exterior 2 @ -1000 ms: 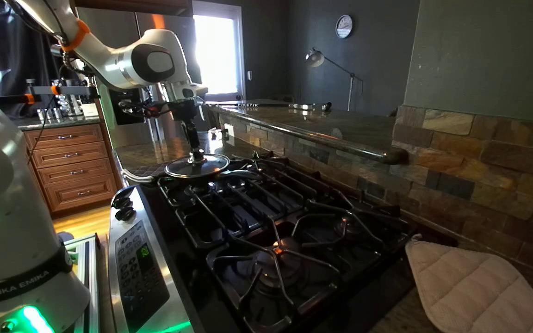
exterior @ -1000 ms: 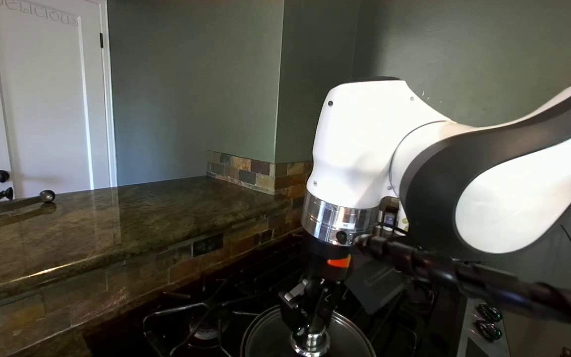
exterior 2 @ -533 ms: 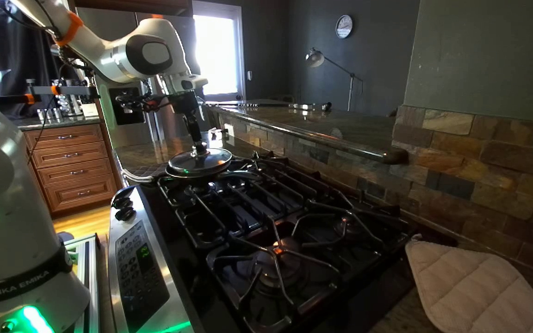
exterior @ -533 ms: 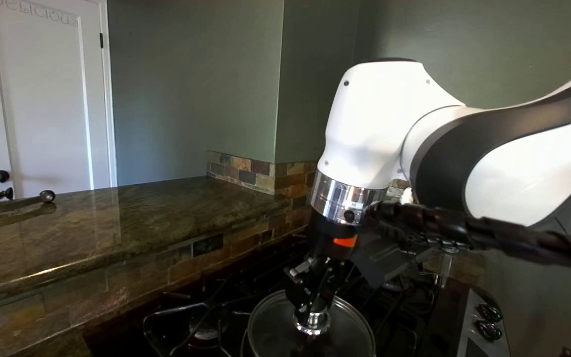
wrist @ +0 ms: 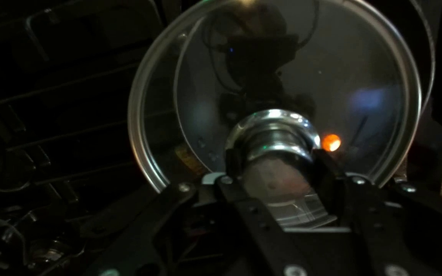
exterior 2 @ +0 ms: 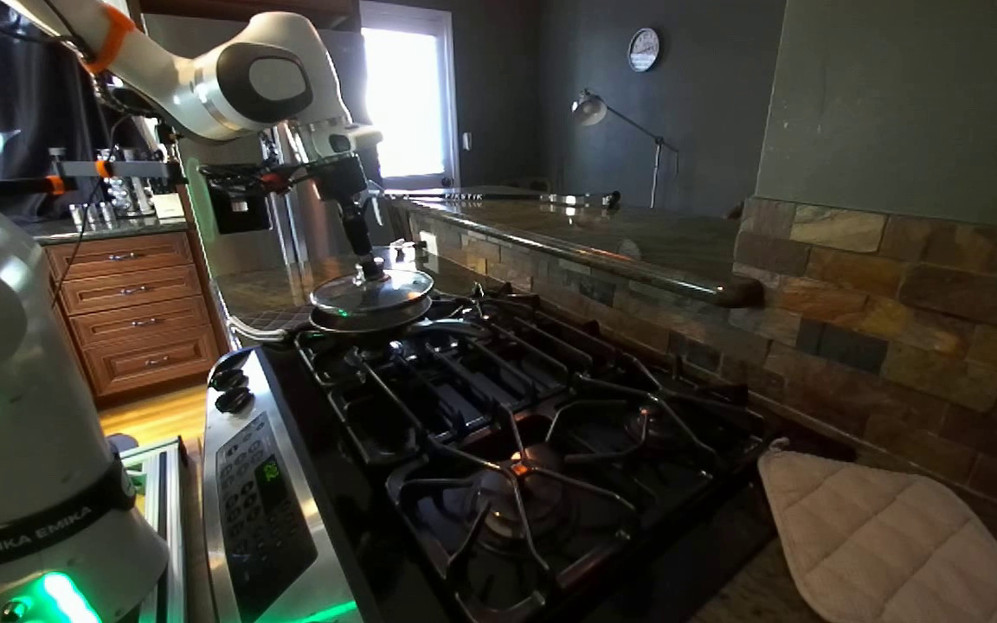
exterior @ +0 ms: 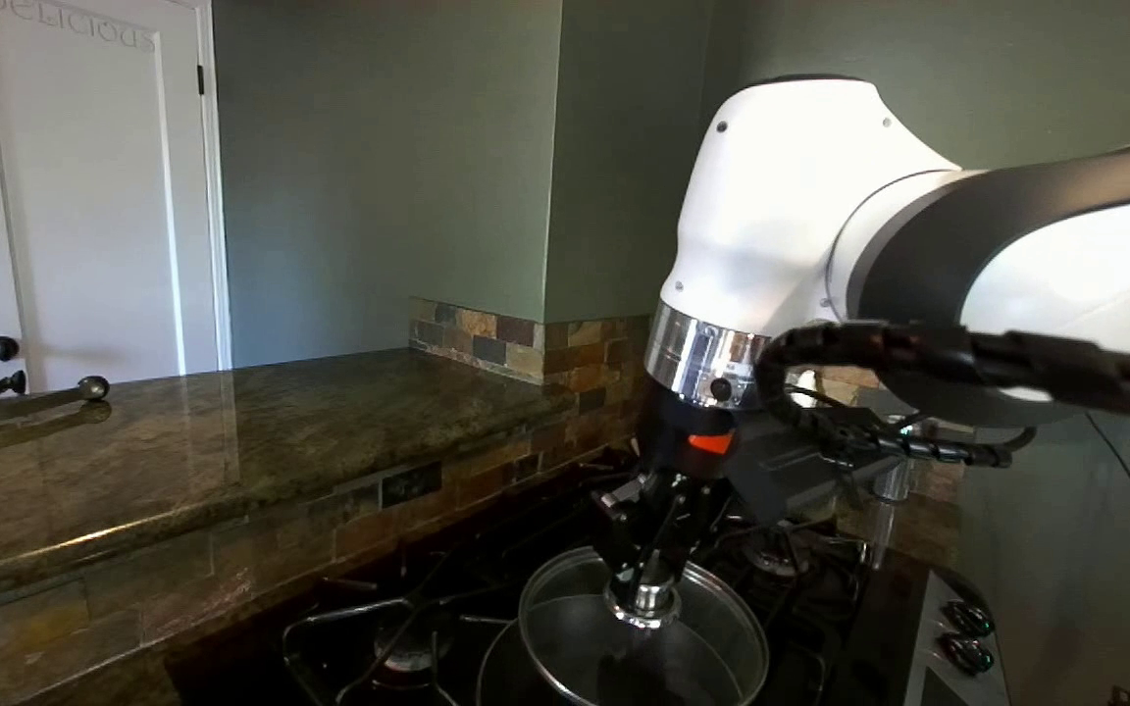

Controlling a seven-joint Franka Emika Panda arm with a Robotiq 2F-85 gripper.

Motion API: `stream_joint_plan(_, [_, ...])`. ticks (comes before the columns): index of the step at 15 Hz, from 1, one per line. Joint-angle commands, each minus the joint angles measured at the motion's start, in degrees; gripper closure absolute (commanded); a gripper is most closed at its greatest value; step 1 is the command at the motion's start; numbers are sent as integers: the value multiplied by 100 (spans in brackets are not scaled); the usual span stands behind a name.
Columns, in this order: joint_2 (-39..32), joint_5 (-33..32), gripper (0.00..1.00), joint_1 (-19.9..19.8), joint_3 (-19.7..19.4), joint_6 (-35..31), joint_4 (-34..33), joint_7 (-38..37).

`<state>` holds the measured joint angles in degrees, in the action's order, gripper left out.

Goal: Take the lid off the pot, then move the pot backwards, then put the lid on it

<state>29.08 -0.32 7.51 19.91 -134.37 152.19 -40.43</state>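
Note:
My gripper is shut on the metal knob of the lid, with one finger on each side. The round glass lid with its shiny rim hangs tilted above the pot, shifted to one side, so a strip of the pot shows past its edge. In an exterior view a narrow gap separates the lid from the pot on the stove's far end. In the wrist view the pot's rim shows through the glass. Most of the pot's inside is covered by the lid.
Black burner grates spread across the stove beside the pot. A raised stone counter with a tiled face runs along the back. A quilted pot holder lies at one end. Control knobs line the front panel.
The arm has risen with the lid in the gripper. The lid has lifted off the pot and slid sideways, to the right in an exterior view, uncovering part of the pot's rim.

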Motion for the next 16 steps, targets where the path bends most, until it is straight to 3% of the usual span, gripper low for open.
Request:
stream_joint_plan(1, [563,133,77,-8,-113,463,123,-204])
stream_joint_plan(8, [1070,194,77,-280,-279,1507,298,-973])
stream_joint_plan(16, [1319,83,77,-765,-474,1722,568,-1752])
